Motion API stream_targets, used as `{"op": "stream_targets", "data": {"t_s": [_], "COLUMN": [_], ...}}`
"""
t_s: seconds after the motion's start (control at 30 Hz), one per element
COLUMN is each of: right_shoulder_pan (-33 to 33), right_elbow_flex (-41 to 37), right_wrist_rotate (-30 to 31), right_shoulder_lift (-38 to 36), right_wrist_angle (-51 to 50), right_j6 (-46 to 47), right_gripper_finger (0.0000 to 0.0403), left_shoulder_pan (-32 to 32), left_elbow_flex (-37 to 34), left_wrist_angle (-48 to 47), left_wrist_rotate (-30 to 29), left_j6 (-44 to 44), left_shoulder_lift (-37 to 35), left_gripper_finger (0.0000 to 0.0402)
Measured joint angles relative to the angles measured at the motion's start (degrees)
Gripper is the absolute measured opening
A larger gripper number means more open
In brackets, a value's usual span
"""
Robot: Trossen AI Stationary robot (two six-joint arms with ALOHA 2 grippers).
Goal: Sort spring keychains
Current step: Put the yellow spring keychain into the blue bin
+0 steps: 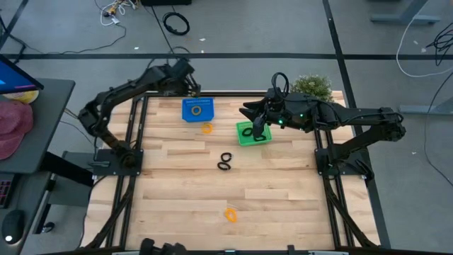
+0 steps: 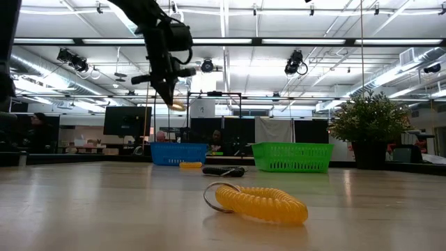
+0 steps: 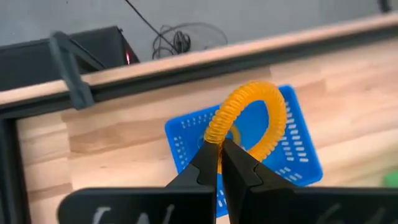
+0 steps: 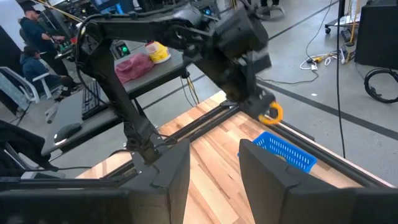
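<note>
- High view: left gripper (image 1: 190,83) poised over the far edge of the blue basket (image 1: 197,110), which already has an orange coil inside. Right gripper (image 1: 259,131) over the green basket (image 1: 249,133). Loose on the table: orange coil (image 1: 207,128), black coils (image 1: 225,161), another orange coil (image 1: 231,214).
- Low view: held coil (image 2: 178,105) hanging well above the basket; best lowered closer before release.
- Left wrist view: fingers (image 3: 211,163) pinched together on an orange coil (image 3: 249,121), blue mesh directly behind; worth centring first.
- Right wrist view: fingers (image 4: 266,165) apart, nothing between them.
</note>
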Motion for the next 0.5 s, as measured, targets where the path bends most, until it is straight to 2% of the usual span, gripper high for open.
{"op": "stream_targets", "data": {"t_s": [0.5], "right_shoulder_pan": [0.0], "right_elbow_flex": [0.0], "right_wrist_rotate": [0.02], "right_shoulder_lift": [0.0], "right_wrist_angle": [-0.02], "right_j6": [1.12], "right_gripper_finger": [0.0139], "left_shoulder_pan": [-4.44], "left_elbow_flex": [-0.02], "left_wrist_angle": [-1.06], "left_wrist_rotate": [2.04], "left_j6": [2.76], "left_shoulder_lift": [11.94], "left_gripper_finger": [0.0005]}}
